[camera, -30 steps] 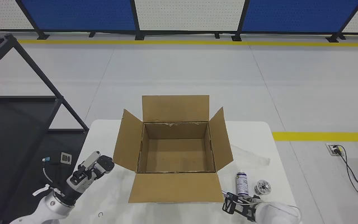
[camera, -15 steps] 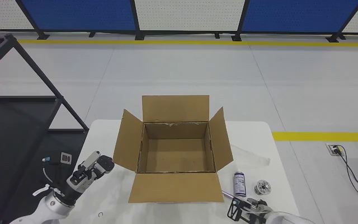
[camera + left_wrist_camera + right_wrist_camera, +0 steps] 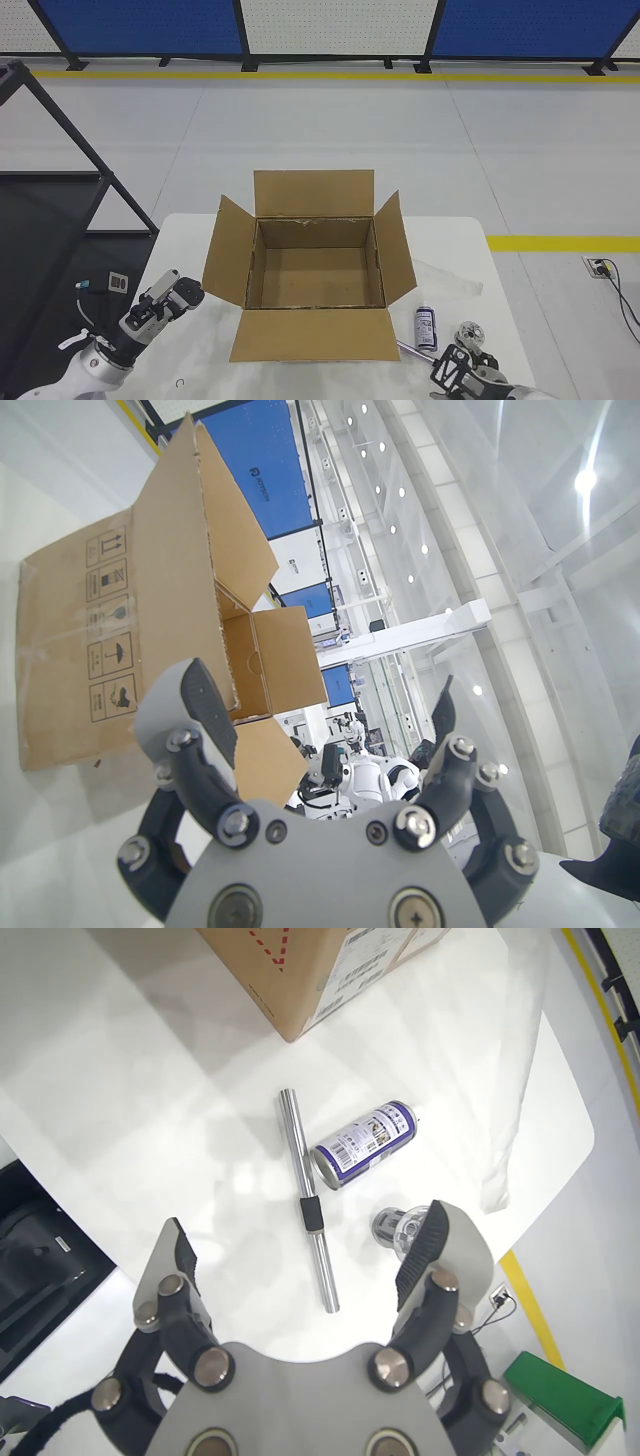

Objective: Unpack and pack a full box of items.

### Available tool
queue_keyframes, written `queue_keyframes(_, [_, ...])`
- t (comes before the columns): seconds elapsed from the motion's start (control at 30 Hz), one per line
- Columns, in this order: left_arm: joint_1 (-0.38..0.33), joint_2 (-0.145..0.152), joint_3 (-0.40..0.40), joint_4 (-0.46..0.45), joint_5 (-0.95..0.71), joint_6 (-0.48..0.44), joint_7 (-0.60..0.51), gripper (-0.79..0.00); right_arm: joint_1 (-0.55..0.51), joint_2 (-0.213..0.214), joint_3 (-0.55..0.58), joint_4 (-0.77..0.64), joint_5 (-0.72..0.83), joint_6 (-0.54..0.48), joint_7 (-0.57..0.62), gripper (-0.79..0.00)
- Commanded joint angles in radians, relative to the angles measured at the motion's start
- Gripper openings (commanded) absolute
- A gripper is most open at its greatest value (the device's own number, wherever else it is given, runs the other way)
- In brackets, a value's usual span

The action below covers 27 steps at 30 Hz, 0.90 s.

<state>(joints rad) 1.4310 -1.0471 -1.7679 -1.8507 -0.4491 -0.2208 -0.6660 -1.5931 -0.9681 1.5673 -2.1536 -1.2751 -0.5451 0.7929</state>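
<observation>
The open cardboard box [image 3: 312,335] stands mid-tabletop [image 3: 205,350]; a purple can [image 3: 365,1145], a metal rod [image 3: 306,1193] and a clear plastic piece [image 3: 392,1228] lie at its right. The right end effector [image 3: 305,1223] hangs spread and empty above these 3; the left end effector [image 3: 320,680], left of the box, is likewise spread and empty.

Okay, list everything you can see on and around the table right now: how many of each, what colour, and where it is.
cardboard box: one, brown, middle of the table, flaps open, nothing inside
metal rod: one, silver with a black band, lying flat near the box's front right corner
can: one, purple and white, on its side beside the rod
clear round piece: one, transparent, just past the can, near the table's right edge
plastic bag: one, translucent white, lying flat to the right of the box
table: one, white, under everything
left gripper: one, grey and black, open, left of the box
right gripper: one, grey and black, open, above the rod
</observation>
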Motion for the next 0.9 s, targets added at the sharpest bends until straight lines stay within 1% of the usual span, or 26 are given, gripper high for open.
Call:
queue_keyframes(0.0, [0.0,0.0,0.0,0.0,0.0,0.0,0.0,0.0,0.001,0.0,-0.002,0.0,-0.002,0.0,0.002,0.0])
queue_keyframes(0.47, [0.0,0.0,0.0,0.0,0.0,0.0,0.0,0.0,0.001,0.0,-0.002,0.0,-0.002,0.0,0.002,0.0])
queue_keyframes(0.5, [0.0,0.0,0.0,0.0,0.0,0.0,0.0,0.0,0.001,-0.001,-0.003,-0.001,0.005,0.005,-0.01,0.0])
queue_keyframes(0.57, [0.009,-0.001,0.007,-0.026,-0.002,-0.009,0.0,0.0,-0.01,-0.004,-0.003,-0.002,0.04,0.022,-0.08,0.0])
queue_keyframes(0.67, [0.036,-0.002,-0.009,-0.052,-0.019,-0.055,-0.012,0.0,-0.045,-0.005,0.039,-0.029,0.072,0.038,-0.176,0.0])
queue_keyframes(0.73, [0.056,-0.002,-0.029,-0.064,-0.046,-0.084,-0.03,0.0,-0.08,-0.006,0.074,-0.059,0.105,0.046,-0.226,0.0])
queue_keyframes(0.87, [0.103,-0.002,-0.081,-0.076,-0.102,-0.149,-0.073,0.0,-0.141,-0.006,0.152,-0.088,0.229,0.014,-0.296,0.0])
